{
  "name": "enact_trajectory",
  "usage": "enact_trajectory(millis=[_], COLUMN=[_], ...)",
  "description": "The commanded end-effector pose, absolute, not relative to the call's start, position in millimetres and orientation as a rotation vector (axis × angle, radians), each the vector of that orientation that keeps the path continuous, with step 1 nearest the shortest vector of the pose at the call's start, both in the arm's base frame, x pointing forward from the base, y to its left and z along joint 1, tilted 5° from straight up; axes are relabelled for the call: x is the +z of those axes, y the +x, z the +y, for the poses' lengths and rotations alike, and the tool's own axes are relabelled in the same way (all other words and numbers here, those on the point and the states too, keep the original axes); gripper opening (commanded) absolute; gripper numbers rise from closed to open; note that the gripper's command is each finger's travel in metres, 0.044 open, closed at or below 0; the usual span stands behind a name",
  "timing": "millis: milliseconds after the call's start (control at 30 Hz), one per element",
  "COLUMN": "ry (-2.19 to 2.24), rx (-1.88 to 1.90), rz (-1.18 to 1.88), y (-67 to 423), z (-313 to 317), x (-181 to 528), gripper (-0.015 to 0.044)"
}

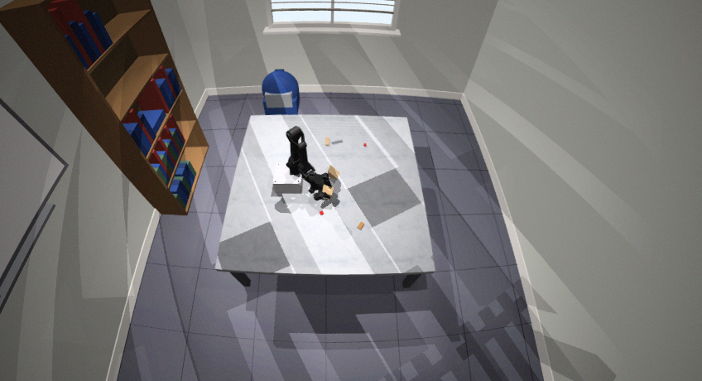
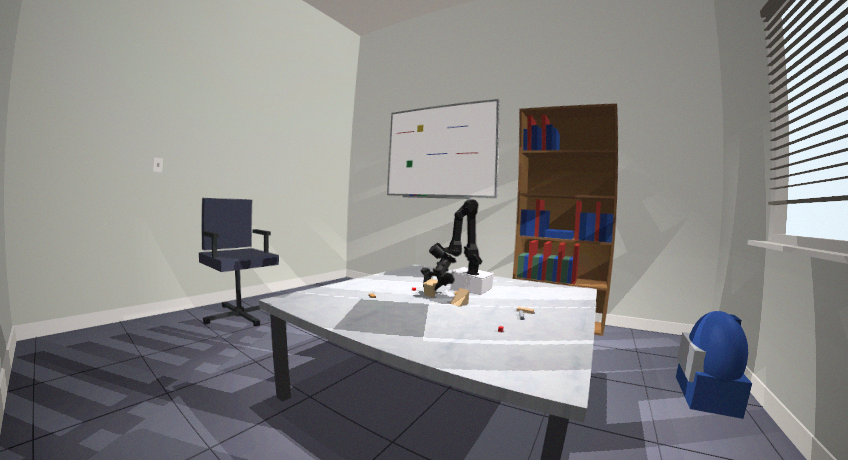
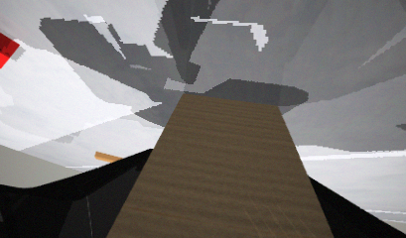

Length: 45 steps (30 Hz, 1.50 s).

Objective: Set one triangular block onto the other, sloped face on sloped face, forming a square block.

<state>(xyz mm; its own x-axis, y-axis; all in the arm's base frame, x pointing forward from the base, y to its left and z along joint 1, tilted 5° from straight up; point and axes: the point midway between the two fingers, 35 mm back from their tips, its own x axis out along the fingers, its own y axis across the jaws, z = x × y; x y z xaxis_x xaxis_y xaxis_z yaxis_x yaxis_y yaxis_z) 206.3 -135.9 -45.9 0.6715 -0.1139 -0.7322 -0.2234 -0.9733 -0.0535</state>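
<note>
A grey-white table [image 1: 394,259] streaked with light and shadow stands on a dark tiled floor, with a bookshelf [image 1: 88,111] and a whiteboard [image 2: 443,148] on the wall behind the arm's white base [image 1: 288,185], an office chair [image 2: 235,250] off to one side and a window [image 1: 332,2] on another wall. The gripper [image 1: 325,189] hangs low just in front of the base with its jaws spread wide, loosened around one wedge [image 1: 327,190] that sits between them; whether the fingers touch it cannot be told. That wedge fills the wrist view as a brown, wood-grained face [image 3: 221,169], while the second wedge [image 1: 333,171] rests tilted on the table just beside the gripper, apart from the first.
</note>
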Motion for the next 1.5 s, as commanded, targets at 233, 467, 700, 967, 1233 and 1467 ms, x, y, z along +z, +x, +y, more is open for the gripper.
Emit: enact_trajectory(millis=[233, 467, 700, 967, 1233, 1467], ry=[-2.741, -2.742, -2.746, -2.746, -3.12, -3.5], rx=[1.188, 1.187, 1.186, 1.186, 1.461, 1.814], rz=[0.285, 0.284, 0.281, 0.279, -0.004, -0.576], y=[206, 211, 215, 210, 196, 177], z=[-136, -142, -149, -143, -147, -145], x=[-46, -32, 24, 56, 46, 40], gripper=[0.044, 0.044, 0.044, 0.044, 0.044, 0.044])
